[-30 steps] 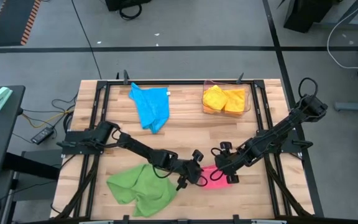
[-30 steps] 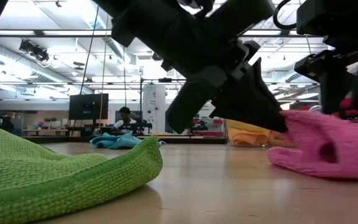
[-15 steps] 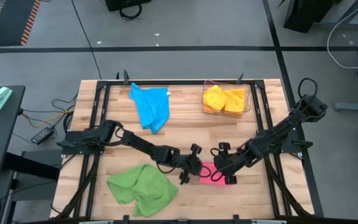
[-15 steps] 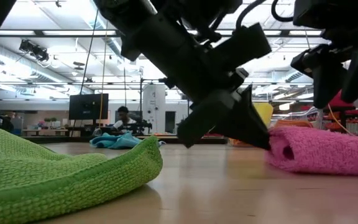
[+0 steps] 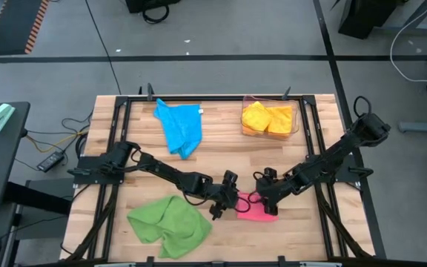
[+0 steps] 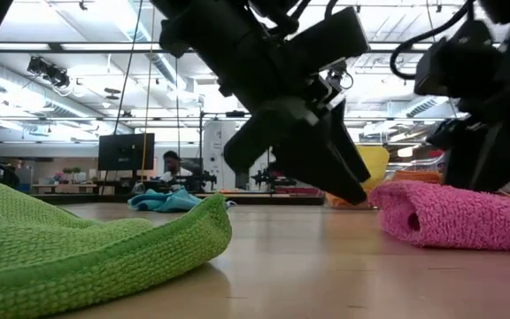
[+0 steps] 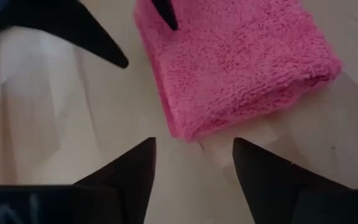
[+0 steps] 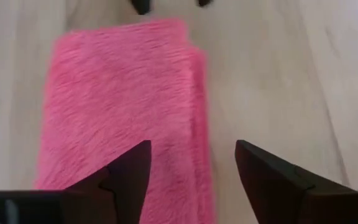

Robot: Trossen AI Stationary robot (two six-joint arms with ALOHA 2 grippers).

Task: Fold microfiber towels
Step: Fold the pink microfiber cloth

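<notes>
Pink towel (image 5: 256, 211) folded flat, both grippers let go

Left gripper (image 5: 229, 202) sits just left of it and right gripper (image 5: 262, 194) at its far right edge, both with jaws spread and nothing held. Green towel (image 5: 167, 225) lies crumpled near-left, blue towel (image 5: 181, 127) far back, yellow ones (image 5: 267, 118) in the bin (image 5: 296, 113) far right.

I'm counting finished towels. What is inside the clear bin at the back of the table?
The clear bin holds a yellow towel and an orange towel side by side. Whether anything lies underneath them cannot be seen; they cover the bin's floor.
</notes>
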